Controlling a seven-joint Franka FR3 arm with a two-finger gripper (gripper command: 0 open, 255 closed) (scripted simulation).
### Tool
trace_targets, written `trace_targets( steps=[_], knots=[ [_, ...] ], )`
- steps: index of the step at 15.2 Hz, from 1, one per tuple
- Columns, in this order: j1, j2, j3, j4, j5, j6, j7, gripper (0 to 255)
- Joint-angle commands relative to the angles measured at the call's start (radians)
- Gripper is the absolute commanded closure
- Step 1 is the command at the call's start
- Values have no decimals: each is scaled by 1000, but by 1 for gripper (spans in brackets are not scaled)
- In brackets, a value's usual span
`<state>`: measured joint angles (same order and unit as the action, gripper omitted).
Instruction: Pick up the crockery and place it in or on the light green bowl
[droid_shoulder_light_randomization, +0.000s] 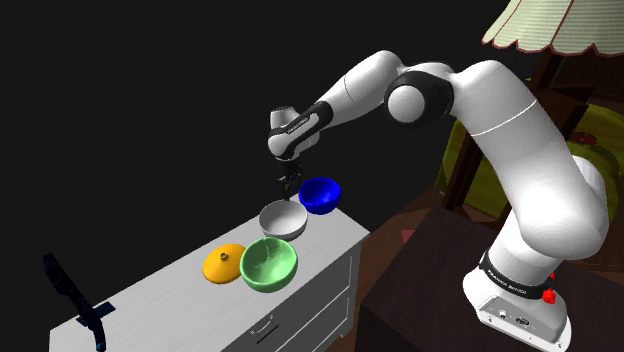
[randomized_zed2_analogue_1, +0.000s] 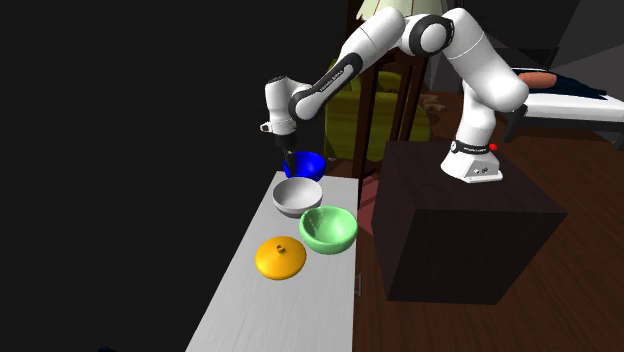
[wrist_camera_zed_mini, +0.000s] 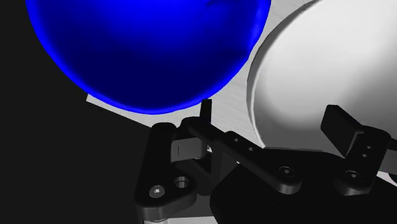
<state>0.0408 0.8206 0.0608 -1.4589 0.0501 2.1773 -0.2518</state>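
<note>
- Over at the shoulder view's far left, a black gadget (droid_shoulder_light_randomization: 75, 295) sits at the end of the white cabinet top (droid_shoulder_light_randomization: 170, 300).
- Next comes an orange domed lid (droid_shoulder_light_randomization: 224, 263), right beside the light green bowl (droid_shoulder_light_randomization: 269, 263).
- Then the white bowl (droid_shoulder_light_randomization: 283, 219), just beside the green one and empty, resting on the cabinet.
- The gripper (droid_shoulder_light_randomization: 291, 182) hangs just over the white bowl's rim with its fingers (wrist_camera_zed_mini: 205, 109) spread apart and nothing between them.
- Last is a blue bowl (droid_shoulder_light_randomization: 320, 194), at the cabinet's other end.
</note>
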Motion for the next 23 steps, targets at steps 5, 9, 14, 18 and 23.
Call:
trace_targets(
  steps=[5,9,14,18,23],
  knots=[
    [5,84,0,56,-2,29,-1,0],
    [7,115,0,58,-2,58,-1,0],
    [7,115,0,59,-3,58,-1,0],
    [10,117,1,58,-3,60,2,255],
    [12,109,2,30,-2,80,4,255]
  ],
)
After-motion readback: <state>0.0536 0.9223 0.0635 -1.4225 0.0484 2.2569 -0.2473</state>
